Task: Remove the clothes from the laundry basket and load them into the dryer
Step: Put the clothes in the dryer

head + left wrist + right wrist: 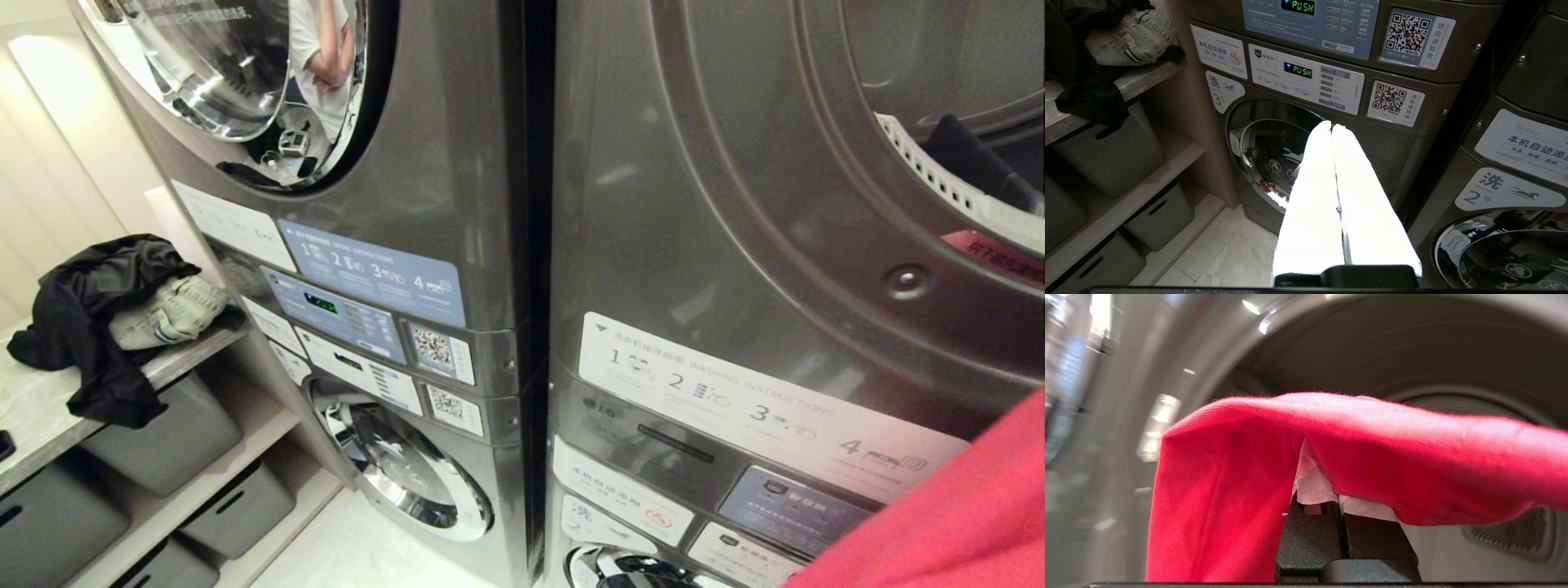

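From the head view, two stacked machines stand side by side. The dryer (816,204) on the right has its round opening at the upper right, with something dark (971,155) lying just inside the drum (possibly a garment already loaded, though I cannot tell for sure). A red garment (955,514) fills the lower right corner, below the opening. On the shelf (41,408) at the left lies a pile of clothes (106,318), black cloth and a pale khaki piece; grey baskets stand on the shelves below.

In the left wrist view, the left gripper (1332,127) hangs low before the left-hand washer door (1274,159), its white fingers pressed together and holding nothing.

In the right wrist view, the right gripper (1327,498) is clamped on the red garment (1372,453), which drapes over the fingers, with the dryer drum (1392,347) straight ahead. My judgement: this piece is on its way in but not yet released, and the pile on the shelf may remain.
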